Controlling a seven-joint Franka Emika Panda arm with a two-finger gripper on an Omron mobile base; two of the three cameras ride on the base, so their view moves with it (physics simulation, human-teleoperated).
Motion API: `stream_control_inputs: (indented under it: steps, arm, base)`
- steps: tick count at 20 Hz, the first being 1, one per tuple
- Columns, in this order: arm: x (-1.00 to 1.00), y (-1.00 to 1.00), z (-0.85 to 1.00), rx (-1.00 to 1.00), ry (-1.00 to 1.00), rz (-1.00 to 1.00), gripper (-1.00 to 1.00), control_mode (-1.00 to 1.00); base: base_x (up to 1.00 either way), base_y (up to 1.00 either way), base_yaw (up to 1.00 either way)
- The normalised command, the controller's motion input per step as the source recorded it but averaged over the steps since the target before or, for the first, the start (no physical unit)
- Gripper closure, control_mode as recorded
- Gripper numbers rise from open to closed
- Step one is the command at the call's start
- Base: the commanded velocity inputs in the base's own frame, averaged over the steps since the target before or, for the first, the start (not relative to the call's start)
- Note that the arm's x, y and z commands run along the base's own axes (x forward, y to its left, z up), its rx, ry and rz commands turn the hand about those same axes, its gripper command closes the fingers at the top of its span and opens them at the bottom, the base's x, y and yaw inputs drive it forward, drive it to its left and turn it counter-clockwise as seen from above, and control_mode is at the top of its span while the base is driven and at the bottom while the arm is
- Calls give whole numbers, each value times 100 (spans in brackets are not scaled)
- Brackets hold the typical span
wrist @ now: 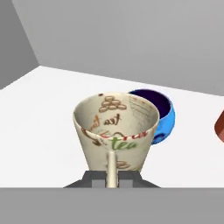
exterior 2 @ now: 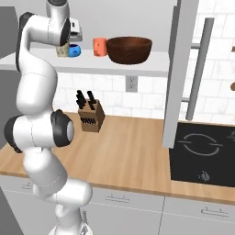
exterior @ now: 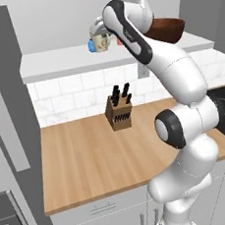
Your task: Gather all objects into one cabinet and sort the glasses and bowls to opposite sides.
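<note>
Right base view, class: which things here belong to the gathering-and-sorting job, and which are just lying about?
Job:
- mug, held by its handle in the shut hand
- blue bowl
- orange cup
- brown bowl
- cabinet ledge

Lying about:
- knife block
- hob
- wooden counter

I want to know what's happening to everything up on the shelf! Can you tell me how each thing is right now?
Beige printed mug with a loop handle: upright, handle pinched by the end effector.
Small glossy blue bowl: upright, right behind the mug.
Plain orange cup: standing upright, free.
Wide dark-brown wooden bowl: upright on the pale-grey ledge, free.
End effector: shut on the mug's handle.
</note>
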Motion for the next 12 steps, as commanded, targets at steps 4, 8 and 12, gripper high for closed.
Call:
stream_control_inputs:
  steps: [4, 8, 12]
  arm:
    - [55, -20, -10, 0, 1, 0, 100, -100]
    - [50, -11, -24, 0, 6, 0, 100, -100]
    - [42, -3, -26, 0, 7, 0, 100, -100]
  base:
    - [0, 0, 0]
    - [0, 0, 0]
    - [0, 0, 0]
